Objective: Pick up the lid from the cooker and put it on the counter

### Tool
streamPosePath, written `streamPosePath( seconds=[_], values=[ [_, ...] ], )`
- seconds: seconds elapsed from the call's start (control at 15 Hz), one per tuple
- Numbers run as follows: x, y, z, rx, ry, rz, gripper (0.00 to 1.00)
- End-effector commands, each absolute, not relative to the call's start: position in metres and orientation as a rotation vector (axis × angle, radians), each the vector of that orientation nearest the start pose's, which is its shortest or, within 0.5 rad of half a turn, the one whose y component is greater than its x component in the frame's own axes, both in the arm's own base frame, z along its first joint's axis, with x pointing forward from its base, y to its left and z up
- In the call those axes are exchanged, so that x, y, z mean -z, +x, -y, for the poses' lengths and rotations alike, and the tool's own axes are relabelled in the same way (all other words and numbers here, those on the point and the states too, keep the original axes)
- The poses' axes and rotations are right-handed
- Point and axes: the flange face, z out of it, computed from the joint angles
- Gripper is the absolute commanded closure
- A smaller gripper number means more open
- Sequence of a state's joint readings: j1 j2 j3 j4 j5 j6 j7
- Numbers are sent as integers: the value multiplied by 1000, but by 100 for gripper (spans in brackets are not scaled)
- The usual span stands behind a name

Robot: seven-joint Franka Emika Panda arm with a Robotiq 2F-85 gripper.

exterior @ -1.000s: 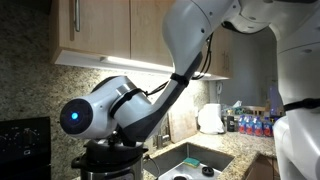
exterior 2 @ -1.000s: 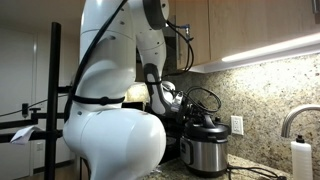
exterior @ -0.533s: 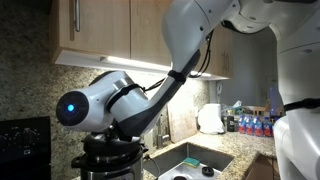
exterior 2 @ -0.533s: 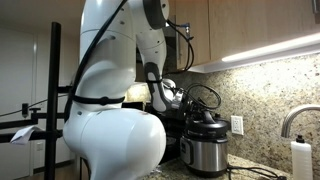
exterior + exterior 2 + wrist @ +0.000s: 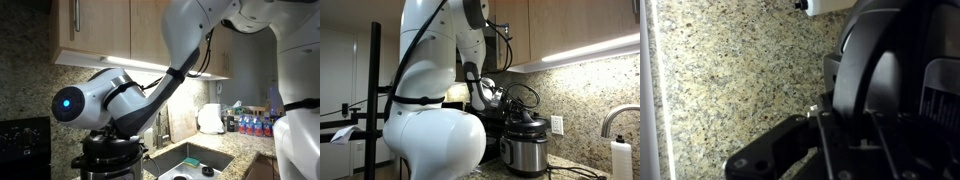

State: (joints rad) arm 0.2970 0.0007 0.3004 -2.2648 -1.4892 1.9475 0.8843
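Three views, and the wrist one shows the jaws: they are pinching something, most likely the lid handle.

Left to right in an exterior view: stove (image 5: 20,140), cooker (image 5: 105,162) directly under the wrist, sink (image 5: 192,160), counter (image 5: 228,154).

The lid (image 5: 527,124) looks lifted slightly off the cooker, with the gripper (image 5: 508,108) just above it.

Risk: an off-centre hold on the handle would tilt the lid and drag the cooker. Swinging right, you could clip the white appliance (image 5: 210,118).

The wrist view alone shows granite (image 5: 730,70) close up, and the cooker body shows only in the exterior views.
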Motion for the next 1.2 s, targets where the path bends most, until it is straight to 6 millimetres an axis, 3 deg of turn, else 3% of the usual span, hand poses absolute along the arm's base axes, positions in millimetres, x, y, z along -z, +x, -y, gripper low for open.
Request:
streamPosePath(
  seconds=[0.0, 0.33, 0.53, 0.87, 1.13],
  values=[
    [-407, 467, -245, -721, 1847, -578, 94],
    [-427, 460, -272, -852, 1698, -638, 94],
    [-432, 463, -275, -887, 1636, -646, 94],
    [-425, 478, -246, -750, 1696, -622, 94],
    [-428, 480, -232, -783, 1632, -580, 94]
  ],
)
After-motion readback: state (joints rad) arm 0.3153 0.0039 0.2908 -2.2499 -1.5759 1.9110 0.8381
